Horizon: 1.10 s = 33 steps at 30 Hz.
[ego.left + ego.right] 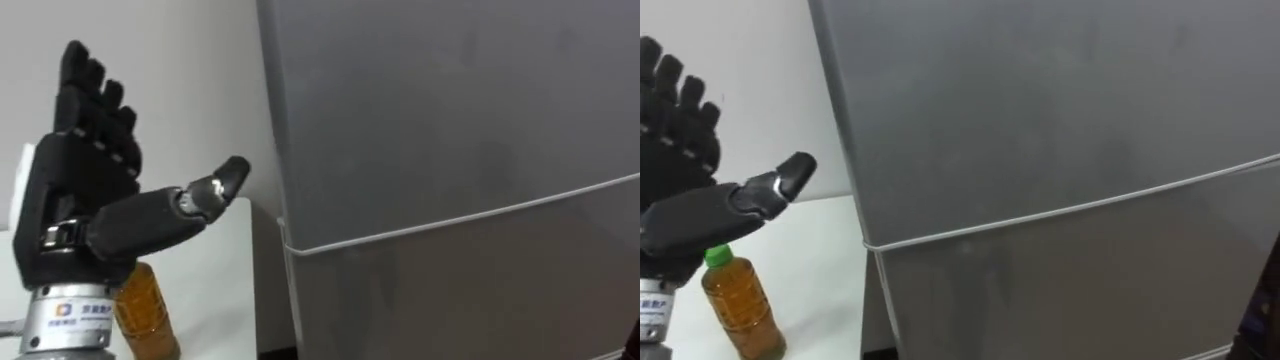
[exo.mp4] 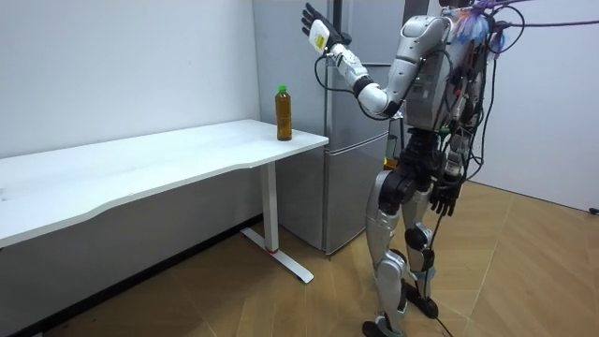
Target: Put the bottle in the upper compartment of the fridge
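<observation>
A plain silver-grey fridge (image 1: 450, 130) has a thin pale line running across its front. Left of the fridge, a white table (image 2: 140, 164) bears a bottle (image 1: 738, 305) of amber-brown liquid with a green cap. Beside the fridge, the left hand (image 1: 85, 190) is black with a silver wrist. Below the fridge, the floor (image 2: 524, 281) is light brown wood in a herringbone pattern.

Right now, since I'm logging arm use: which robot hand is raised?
The left robot hand, open, up beside the fridge's upper door; the right robot hand hangs low.

Bottle (image 1: 148, 310) top hidden behind left hand (image 1: 75, 200), below thumb; base cut by lower edge. Fridge (image 1: 450, 150) cropped right of fingertips.
</observation>
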### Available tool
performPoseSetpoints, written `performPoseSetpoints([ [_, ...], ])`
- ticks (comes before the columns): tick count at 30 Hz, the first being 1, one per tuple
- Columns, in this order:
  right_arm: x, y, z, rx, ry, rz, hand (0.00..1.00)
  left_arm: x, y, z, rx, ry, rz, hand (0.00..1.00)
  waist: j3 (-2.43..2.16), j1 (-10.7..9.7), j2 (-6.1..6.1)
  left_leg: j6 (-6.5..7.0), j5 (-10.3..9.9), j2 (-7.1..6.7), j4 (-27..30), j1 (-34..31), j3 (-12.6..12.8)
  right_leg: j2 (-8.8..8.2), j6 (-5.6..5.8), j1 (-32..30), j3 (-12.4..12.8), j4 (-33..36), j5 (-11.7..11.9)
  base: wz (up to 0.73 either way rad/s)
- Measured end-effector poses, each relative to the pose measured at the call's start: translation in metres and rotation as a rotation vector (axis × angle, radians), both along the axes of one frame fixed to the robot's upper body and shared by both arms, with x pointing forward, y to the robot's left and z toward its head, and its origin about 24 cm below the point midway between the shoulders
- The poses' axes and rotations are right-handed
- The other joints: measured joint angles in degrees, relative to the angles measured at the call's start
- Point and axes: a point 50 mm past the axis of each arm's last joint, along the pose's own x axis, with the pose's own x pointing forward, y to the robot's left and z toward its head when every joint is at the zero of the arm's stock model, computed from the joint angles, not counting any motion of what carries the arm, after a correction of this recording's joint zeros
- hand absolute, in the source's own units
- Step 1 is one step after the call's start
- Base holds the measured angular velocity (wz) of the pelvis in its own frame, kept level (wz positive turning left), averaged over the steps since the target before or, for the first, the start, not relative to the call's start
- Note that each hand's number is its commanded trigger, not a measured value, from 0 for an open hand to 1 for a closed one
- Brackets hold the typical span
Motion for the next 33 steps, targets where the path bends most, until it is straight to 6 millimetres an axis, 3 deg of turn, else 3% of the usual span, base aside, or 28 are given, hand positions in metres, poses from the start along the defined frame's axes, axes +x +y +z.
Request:
performPoseSetpoints([
  [4, 0.002, 0.0, 0.0, -0.005, 0.003, 0.029, 0.0, -0.001, -0.014, 0.003, 0.03, -0.026, -0.126, 0.0, -0.28, -0.4, 0.01, 0.0, 0.0, 0.01, -0.1, 0.1, -0.4, 0.09, -0.01, 0.0, 0.1, 0.0, 0.1, 0.0],
  [13, 0.007, 0.0, 0.0, -0.002, 0.005, 0.039, 0.0, 0.002, -0.037, 0.01, 0.074, -0.045, -0.346, 0.0, -0.24, -1.6, -0.03, 0.01, 0.0, -0.09, -1.1, 0.8, -0.4, 0.26, 0.18, 0.9, 0.6, -1.2, 0.4, -0.04],
  [27, 0.013, -0.003, 0.0, -0.009, 0.04, 0.078, 0.0, 0.003, -0.045, 0.008, 0.097, -0.02, -0.389, 0.0, 0.05, -2.3, 0.78, 0.01, 0.0, -0.14, -1.4, 0.9, -0.5, 0.3, 0.25, 1.1, 0.1, -1.8, 0.5, 0.03],
  [28, 0.013, -0.003, 0.0, -0.009, 0.042, 0.084, 0.0, 0.002, -0.045, 0.007, 0.097, -0.02, -0.39, 0.05, 0.05, -2.3, 0.85, 0.01, 0.0, -0.15, -1.4, 0.9, -0.5, 0.31, 0.29, 1.3, 0.0, -2.0, 0.5, 0.08],
  [29, 0.014, -0.002, 0.0, -0.008, 0.044, 0.101, 0.0, 0.002, -0.046, 0.007, 0.098, -0.019, -0.393, 0.55, 0.06, -2.2, 1.03, 0.01, 0.0, -0.15, -1.4, 0.9, -0.6, 0.34, 0.31, 1.4, -0.1, -2.2, 0.6, 0.06],
  [30, 0.015, -0.002, 0.0, -0.008, 0.046, 0.117, 0.0, 0.002, -0.046, 0.007, 0.099, -0.016, -0.396, 0.67, 0.01, -2.2, 1.21, 0.01, 0.0, -0.17, -1.4, 0.9, -0.7, 0.33, 0.33, 1.5, -0.2, -2.2, 0.6, 0.06],
  [31, 0.015, -0.003, 0.0, -0.009, 0.047, 0.122, 0.0, 0.002, -0.047, 0.007, 0.101, -0.015, -0.397, 0.91, 0.0, -2.2, 1.29, 0.01, 0.0, -0.19, -1.4, 0.9, -0.8, 0.33, 0.34, 1.5, -0.2, -2.2, 0.6, 0.07],
  [32, 0.015, -0.003, 0.0, -0.011, 0.049, 0.131, 0.0, 0.002, -0.048, 0.006, 0.103, -0.013, -0.402, 1.0, 0.02, -2.2, 1.39, 0.01, 0.0, -0.23, -1.4, 0.9, -1.1, 0.33, 0.36, 1.7, -0.2, -2.2, 0.6, 0.08],
  [33, 0.016, -0.004, 0.0, -0.012, 0.049, 0.137, 0.0, 0.002, -0.048, 0.006, 0.103, -0.013, -0.404, 1.0, 0.05, -2.2, 1.46, 0.01, 0.0, -0.24, -1.4, 1.0, -1.1, 0.32, 0.37, 1.7, -0.2, -2.2, 0.6, 0.06],
])
